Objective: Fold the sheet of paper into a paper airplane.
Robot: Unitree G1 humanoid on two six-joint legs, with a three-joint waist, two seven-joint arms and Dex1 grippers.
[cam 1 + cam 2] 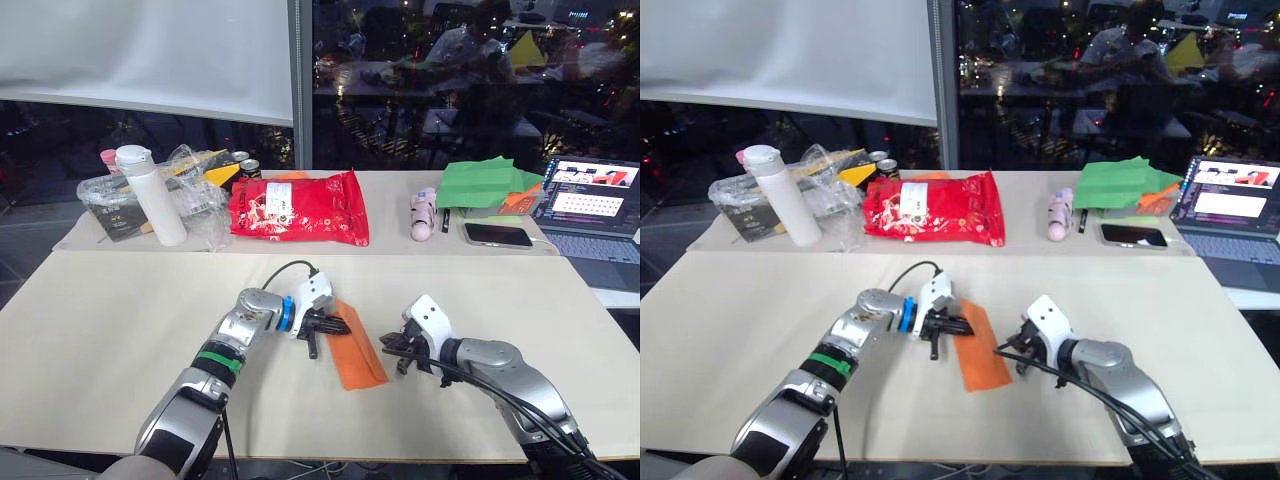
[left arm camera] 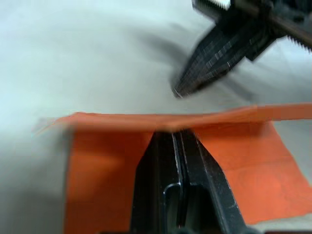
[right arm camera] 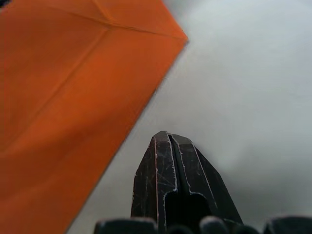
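Left tool [image 1: 322,327] pinching edge of orange airplane [image 1: 358,358] lying on worktop [image 1: 120,330]; right tool [image 1: 393,345] closed, empty, hovering just beside.

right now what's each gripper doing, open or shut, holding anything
Left gripper: shut, fingertips on the orange paper.
Right gripper: shut, empty, beside the paper.

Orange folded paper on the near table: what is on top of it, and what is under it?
The left gripper, fingers shut, presses on the edge of the orange folded paper. The right gripper sits beside it, off the paper. Under it, only the cream tabletop shows around it; anything beneath is covered.
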